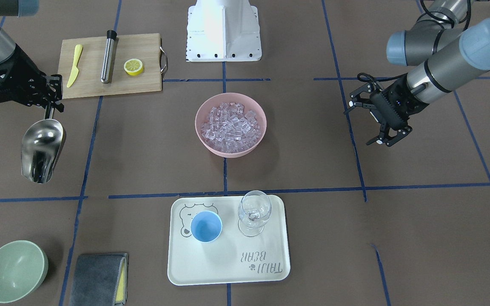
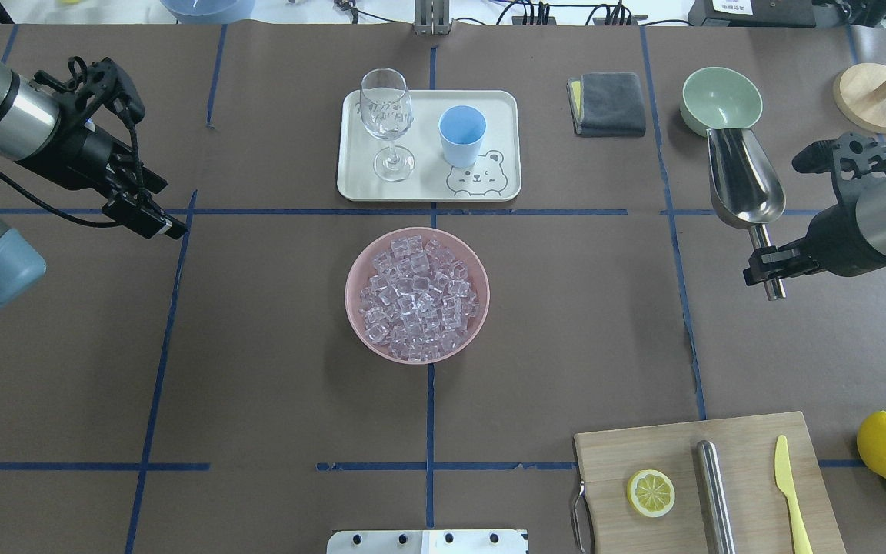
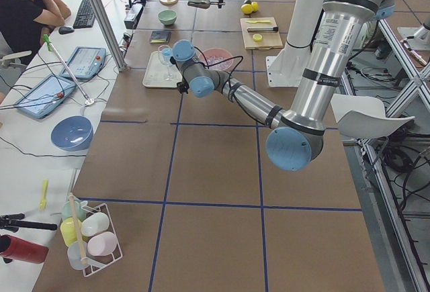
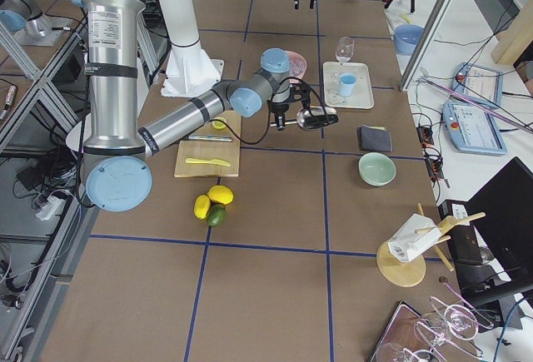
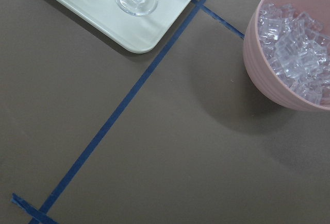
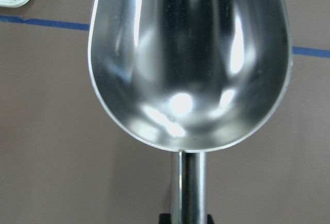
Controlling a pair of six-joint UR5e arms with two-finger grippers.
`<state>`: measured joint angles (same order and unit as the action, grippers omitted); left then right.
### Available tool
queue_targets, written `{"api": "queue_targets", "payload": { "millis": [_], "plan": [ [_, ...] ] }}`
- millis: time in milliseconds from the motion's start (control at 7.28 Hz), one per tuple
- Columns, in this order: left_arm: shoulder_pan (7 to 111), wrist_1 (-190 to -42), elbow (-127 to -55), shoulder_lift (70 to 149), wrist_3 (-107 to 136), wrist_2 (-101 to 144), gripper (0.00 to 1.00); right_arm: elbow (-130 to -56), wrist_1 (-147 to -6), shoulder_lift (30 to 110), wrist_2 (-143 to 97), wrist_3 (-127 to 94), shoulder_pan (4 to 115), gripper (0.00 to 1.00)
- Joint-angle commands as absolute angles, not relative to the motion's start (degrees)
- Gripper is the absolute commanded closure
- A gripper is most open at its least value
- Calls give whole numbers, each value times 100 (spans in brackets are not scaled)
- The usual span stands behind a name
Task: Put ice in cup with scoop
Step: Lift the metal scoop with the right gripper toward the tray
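My right gripper (image 2: 771, 266) is shut on the thin rod handle of the shiny steel scoop (image 2: 744, 175), held above the table at my far right. The scoop's trough is empty and fills the right wrist view (image 6: 191, 59). It also shows in the front-facing view (image 1: 43, 148), below that gripper (image 1: 50, 104). The ice (image 2: 416, 296) fills a pink bowl (image 2: 357, 265) at the table's middle. The light-blue cup (image 2: 462, 135) stands empty on a cream tray (image 2: 351, 185). My left gripper (image 2: 152, 211) is open and empty, left of the bowl.
A clear wine glass (image 2: 387, 115) stands beside the cup on the tray. A green bowl (image 2: 721, 98) and a grey cloth (image 2: 608, 104) lie just beyond the scoop. A cutting board (image 2: 612, 454) holds a lemon half, a steel cylinder and a yellow knife.
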<state>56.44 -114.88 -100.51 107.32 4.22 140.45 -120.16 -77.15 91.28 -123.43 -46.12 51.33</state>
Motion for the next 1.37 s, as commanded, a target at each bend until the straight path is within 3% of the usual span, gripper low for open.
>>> {"api": "queue_targets", "payload": {
  "millis": [0, 825, 1237],
  "plan": [
    [5643, -11487, -10072, 10731, 422, 14045, 0, -12041, -7909, 8879, -12270, -4614, 5072, 100],
    [5651, -11479, -10151, 10731, 431, 14054, 0, -12085, -8296, 8360, -12200, -4597, 5010, 100],
    [5634, -11496, -10134, 10793, 422, 14045, 0, -12129, -9021, 7975, -11557, -2948, 4764, 100]
  ]
}}
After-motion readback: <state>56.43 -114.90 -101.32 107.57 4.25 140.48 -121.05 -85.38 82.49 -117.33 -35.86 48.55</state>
